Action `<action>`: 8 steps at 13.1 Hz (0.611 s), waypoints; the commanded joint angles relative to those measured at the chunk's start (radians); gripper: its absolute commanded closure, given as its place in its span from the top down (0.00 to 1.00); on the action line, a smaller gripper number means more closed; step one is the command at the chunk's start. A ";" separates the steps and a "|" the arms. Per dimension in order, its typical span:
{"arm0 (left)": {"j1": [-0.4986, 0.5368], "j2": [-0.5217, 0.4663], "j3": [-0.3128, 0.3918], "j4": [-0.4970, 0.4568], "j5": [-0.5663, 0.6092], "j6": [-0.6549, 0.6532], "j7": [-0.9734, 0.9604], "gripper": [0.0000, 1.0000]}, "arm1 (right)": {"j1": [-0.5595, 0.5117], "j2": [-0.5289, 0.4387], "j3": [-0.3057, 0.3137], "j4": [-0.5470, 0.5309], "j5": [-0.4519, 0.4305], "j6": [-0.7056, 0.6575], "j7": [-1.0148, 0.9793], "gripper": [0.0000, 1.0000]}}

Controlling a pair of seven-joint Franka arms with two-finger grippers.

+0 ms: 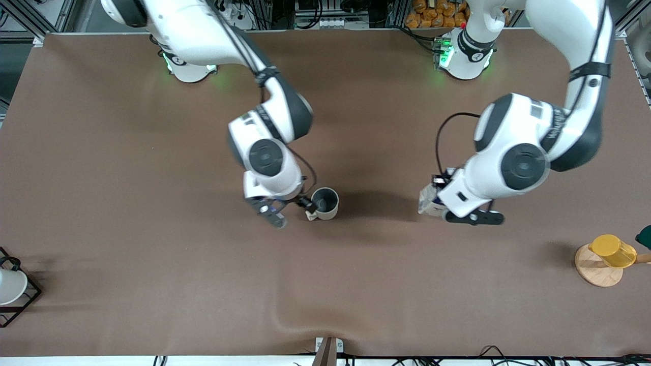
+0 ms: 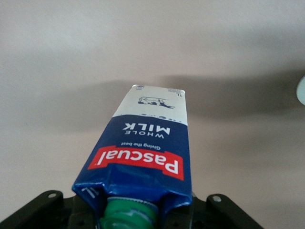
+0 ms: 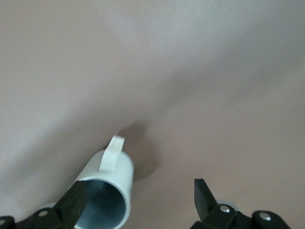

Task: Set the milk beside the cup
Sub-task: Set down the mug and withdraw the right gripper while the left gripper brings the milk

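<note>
The milk [image 1: 428, 200] is a dark blue carton with whitish sides. It is held low at the table near the left arm's end, and I cannot tell whether it touches the table. My left gripper [image 1: 438, 204] is shut on its top. In the left wrist view the carton [image 2: 147, 138] shows its red-and-white label, with the green cap [image 2: 128, 214] at my left gripper [image 2: 143, 218]. The beige cup [image 1: 325, 203] stands upright mid-table. My right gripper [image 1: 293, 212] is open beside it, one finger by its rim. The right wrist view shows the cup [image 3: 112, 181] at one side of the open right gripper [image 3: 139, 191].
A yellow cup [image 1: 613, 250] lies on a wooden disc stand [image 1: 595, 269] at the left arm's end. A white cup [image 1: 9, 287] sits in a black wire rack at the right arm's end. The table cover has a ripple [image 1: 305, 320] near the front camera's edge.
</note>
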 commanded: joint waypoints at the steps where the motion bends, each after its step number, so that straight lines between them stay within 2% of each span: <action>1: -0.091 -0.005 0.002 -0.001 0.004 -0.019 -0.115 0.00 | -0.145 -0.122 0.013 -0.016 0.004 -0.137 -0.271 1.00; 5: -0.237 0.032 0.002 0.008 -0.062 -0.029 -0.256 0.00 | -0.323 -0.182 0.010 -0.017 -0.013 -0.238 -0.638 1.00; 8: -0.334 0.113 0.002 0.112 -0.089 -0.028 -0.377 0.00 | -0.454 -0.224 0.010 -0.019 -0.039 -0.268 -0.921 1.00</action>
